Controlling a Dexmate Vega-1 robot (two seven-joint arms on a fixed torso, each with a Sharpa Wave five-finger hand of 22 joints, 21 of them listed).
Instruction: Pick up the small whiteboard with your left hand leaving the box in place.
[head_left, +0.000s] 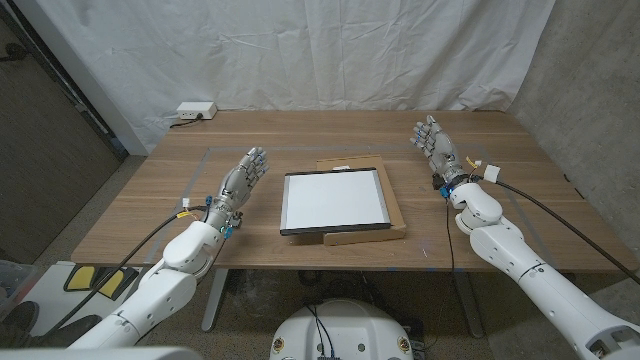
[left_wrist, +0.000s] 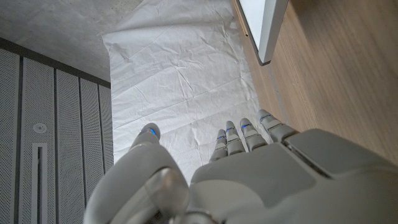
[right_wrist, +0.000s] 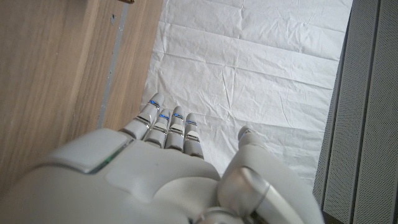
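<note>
Whiteboard (head_left: 334, 200) lies flat on top of a flattened cardboard box (head_left: 397, 210) at the middle of the tabletop (head_left: 150, 200), and you can see its dark frame and blank white face in the head view. The box sticks out from under the whiteboard along the far edge and on the side toward your right hand, and a strip of it shows at the near edge too.

Your left hand (head_left: 240, 185) stands just beside the whiteboard, apart from its frame, with nothing in it. Its fingers (left_wrist: 249, 134) are released, reaching straight out and lying close together, the thumb held off to one side. In the left wrist view a corner of the whiteboard (left_wrist: 266, 28) shows beyond those fingertips, with bare wood between them and the frame.

Your right hand (head_left: 437, 145) is on the other side of the whiteboard, further from it than the left, near the far corner of the box but not touching it. It holds nothing either; its fingers (right_wrist: 168, 124) are extended and loose, the thumb apart.

Behind the whiteboard a white curtain (head_left: 330, 50) hangs along the far edge of the tabletop, and a white power strip (head_left: 193, 112) sits on the far corner on your left side
</note>
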